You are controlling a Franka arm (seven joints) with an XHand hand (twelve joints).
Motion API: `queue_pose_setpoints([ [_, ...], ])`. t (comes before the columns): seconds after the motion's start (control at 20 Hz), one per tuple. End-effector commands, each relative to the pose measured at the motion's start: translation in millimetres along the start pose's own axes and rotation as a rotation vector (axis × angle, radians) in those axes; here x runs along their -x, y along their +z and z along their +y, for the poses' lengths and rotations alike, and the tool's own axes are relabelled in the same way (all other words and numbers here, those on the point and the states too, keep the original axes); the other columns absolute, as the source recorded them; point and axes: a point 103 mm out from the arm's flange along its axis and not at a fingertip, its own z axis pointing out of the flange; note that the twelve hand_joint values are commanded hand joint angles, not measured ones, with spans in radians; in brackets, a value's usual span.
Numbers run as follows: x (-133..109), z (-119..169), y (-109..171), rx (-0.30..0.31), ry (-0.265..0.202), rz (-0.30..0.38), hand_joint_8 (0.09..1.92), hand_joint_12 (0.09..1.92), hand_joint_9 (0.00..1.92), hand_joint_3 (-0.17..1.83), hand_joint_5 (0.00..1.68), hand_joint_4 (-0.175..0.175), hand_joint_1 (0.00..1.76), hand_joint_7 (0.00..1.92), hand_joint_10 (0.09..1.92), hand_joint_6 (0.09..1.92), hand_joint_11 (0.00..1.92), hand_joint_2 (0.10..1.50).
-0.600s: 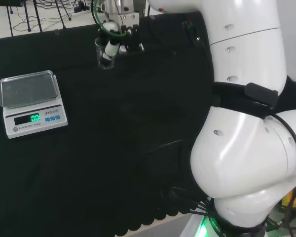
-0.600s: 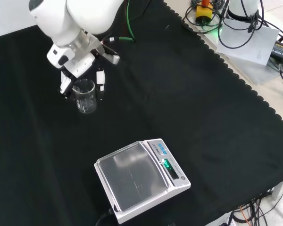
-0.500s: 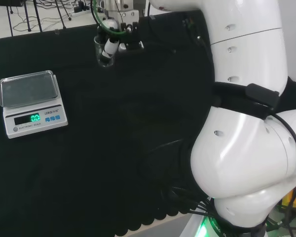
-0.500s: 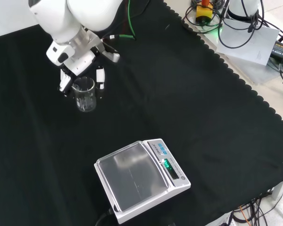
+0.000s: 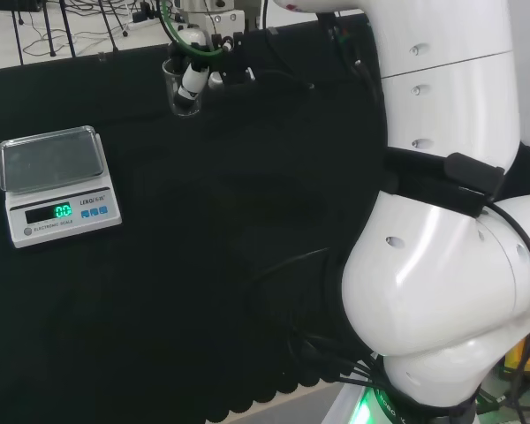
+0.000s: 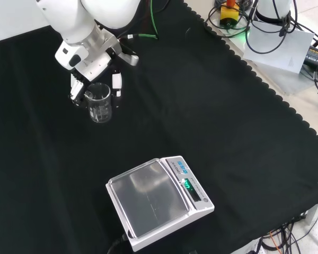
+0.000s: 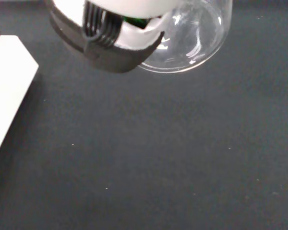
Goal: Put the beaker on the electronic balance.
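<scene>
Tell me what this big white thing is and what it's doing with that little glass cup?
The big white thing is a robot arm. At its end sits a black and white hand with fingers and a thumb, much like yours.

There are three pictures of the same moment. One camera looks over the arm from behind. One looks down at the bench from the front. One sits at the wrist, so everything there looks very close.

The bench is covered with black cloth. On it stands an electronic balance, a machine for weighing things, with a flat pan on top and glowing green numbers.

The little cup is a clear glass beaker. The hand's fingers are curled round it, and it looks empty. It seems to hang above the cloth, away from the balance. The balance's pan has nothing on it yet, so the job isn't done.
</scene>
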Motion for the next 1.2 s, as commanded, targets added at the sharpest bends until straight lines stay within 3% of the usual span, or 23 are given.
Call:
queue_pose_setpoints([
  [0.05, -33, 9, 4, -0.013, -0.053, -0.006, 1.54, 1.19, 0.88, 0.22, 0.69, -0.131, 1.04, 0.66, 1.22, 1.47, 0.88, 1.17],
  [0.75, -165, 22, 18, -0.047, -0.277, -0.050, 1.53, 1.19, 0.89, 0.23, 0.72, -0.140, 1.06, 0.68, 1.21, 1.43, 0.89, 1.14],
  [1.2, -228, 24, 38, -0.091, -0.382, -0.072, 1.53, 1.19, 0.90, 0.24, 0.72, -0.141, 1.06, 0.68, 1.21, 1.43, 0.89, 1.14],
])
